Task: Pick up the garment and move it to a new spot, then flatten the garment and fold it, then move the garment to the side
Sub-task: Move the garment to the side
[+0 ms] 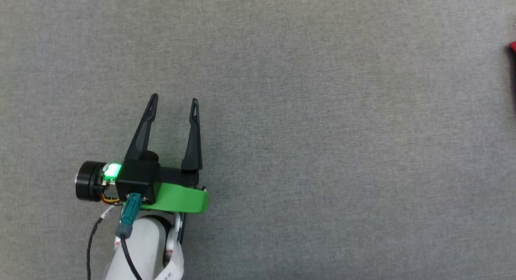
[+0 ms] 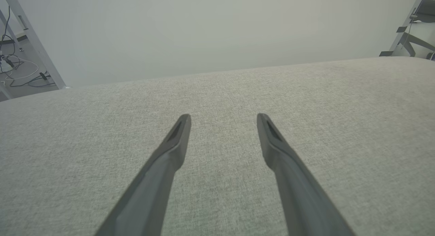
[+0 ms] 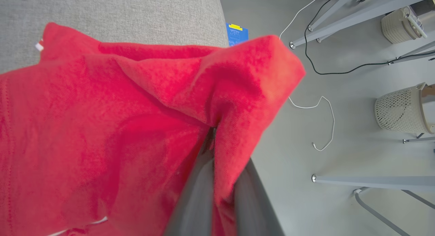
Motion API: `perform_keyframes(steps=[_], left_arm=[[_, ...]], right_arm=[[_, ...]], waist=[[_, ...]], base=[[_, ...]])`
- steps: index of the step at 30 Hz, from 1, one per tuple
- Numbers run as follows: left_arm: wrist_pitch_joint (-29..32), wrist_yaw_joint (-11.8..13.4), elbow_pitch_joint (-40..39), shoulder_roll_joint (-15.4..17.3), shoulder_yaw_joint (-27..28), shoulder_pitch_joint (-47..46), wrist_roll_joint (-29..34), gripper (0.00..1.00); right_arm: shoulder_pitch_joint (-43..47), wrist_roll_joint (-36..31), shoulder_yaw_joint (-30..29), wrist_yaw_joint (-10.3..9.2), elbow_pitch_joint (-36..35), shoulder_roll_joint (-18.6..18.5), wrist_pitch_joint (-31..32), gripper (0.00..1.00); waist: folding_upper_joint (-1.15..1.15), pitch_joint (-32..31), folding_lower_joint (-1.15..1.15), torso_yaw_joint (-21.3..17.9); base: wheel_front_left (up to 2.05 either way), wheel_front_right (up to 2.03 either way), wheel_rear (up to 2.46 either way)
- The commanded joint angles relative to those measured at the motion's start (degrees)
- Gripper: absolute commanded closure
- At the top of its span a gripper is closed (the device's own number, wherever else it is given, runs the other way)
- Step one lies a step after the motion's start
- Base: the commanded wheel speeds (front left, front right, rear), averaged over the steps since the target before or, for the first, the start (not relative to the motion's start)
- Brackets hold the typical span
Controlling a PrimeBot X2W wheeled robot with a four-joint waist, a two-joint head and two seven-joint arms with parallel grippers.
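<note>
Fabric of the red jersey-style garment (image 3: 102, 127) rises in a bunched fold at the right edge of the wide grey woven-cloth surface (image 1: 322, 130), raised, I judge, for carrying to a new spot. The dark two-fingered right gripper (image 3: 213, 140) is pressed together on that fold, pinching it. Over the surface's left part the left gripper (image 1: 175, 99) hovers spread and holds nothing, probably waiting for the flattening. Beyond the surface's right edge lie pale grey floor (image 3: 299, 144), metal frame legs (image 3: 340, 23), mesh baskets (image 3: 401, 108) and loose cables (image 3: 328, 120).
</note>
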Motion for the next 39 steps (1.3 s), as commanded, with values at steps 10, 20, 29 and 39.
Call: perform_keyframes(steps=[10,20,29,39], left_arm=[[-0.3,0.8,0.8,0.5,-0.4,-0.5,0.0,0.00],[-0.3,1.3,1.6,0.4,0.1,3.0,-0.9,0.00],[-0.3,1.6,2.1,0.2,1.4,7.7,-1.8,0.00],[-0.3,1.1,3.0,-0.1,2.3,10.6,-2.3,0.00]], right_arm=[[-2.7,-3.9,-1.5,-0.05,6.3,3.2,-5.1,0.00],[-1.3,-8.6,-1.2,-0.05,4.5,4.8,-16.8,0.00],[2.2,-17.5,-8.7,-0.05,1.2,9.7,-33.8,0.00],[17.5,-30.4,-26.6,-0.05,-22.1,26.6,-35.0,0.00]], waist=[[0.00,-2.4,0.00,0.5],[0.00,-9.6,0.00,1.6],[0.00,-15.4,0.00,3.7],[0.00,-20.1,0.00,7.1]], base=[[0.00,0.00,0.00],[0.00,0.00,0.00],[0.00,0.00,0.00],[0.00,0.00,0.00]])
